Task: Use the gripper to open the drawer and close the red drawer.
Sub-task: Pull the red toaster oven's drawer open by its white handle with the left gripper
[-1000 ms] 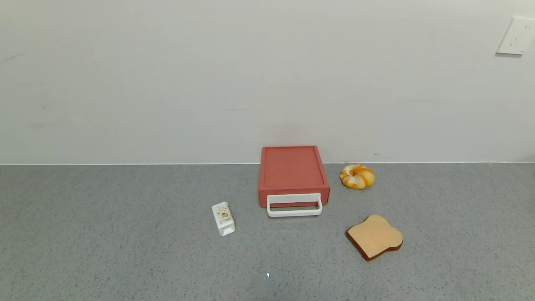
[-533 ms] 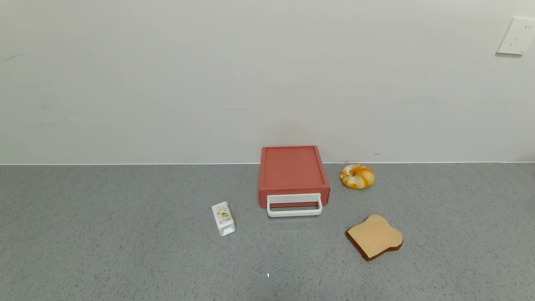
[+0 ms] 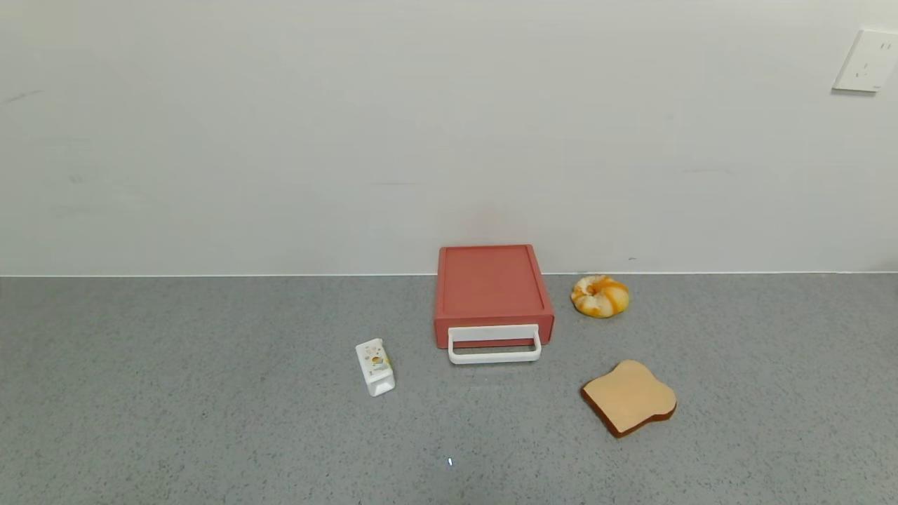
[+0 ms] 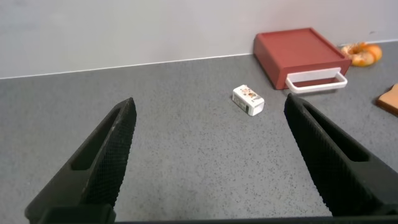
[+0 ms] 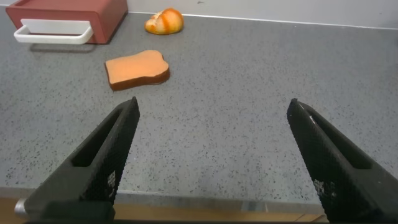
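- Grey speckled counter against a plain white wall; wall socket at upper right.
- Drawer sits mid-counter, back edge at or very near the wall, front facing the robot. It looks fully shut.
- White loop handle sticks out from the drawer front, lying low over the counter.
- Near the drawer: small white carton to its left, bagel just to its right, bread slice further forward on the right. None touch it.
- Left gripper hangs high over the counter, well short of the drawer, fingers spread wide, holding nothing.
- Right gripper likewise: spread wide, empty, near the counter's front edge, bread and drawer ahead of it.
- Neither arm shows in the head view, so both are well back.
- Handling, my guess: rigid plastic, light, smooth. The box probably slides on the counter when the handle is pulled.
- Best hold: middle of the handle's front bar, one finger through the loop. Pull straight and level toward the robot.
- Closing: push the front flat; the wall should brace the box.
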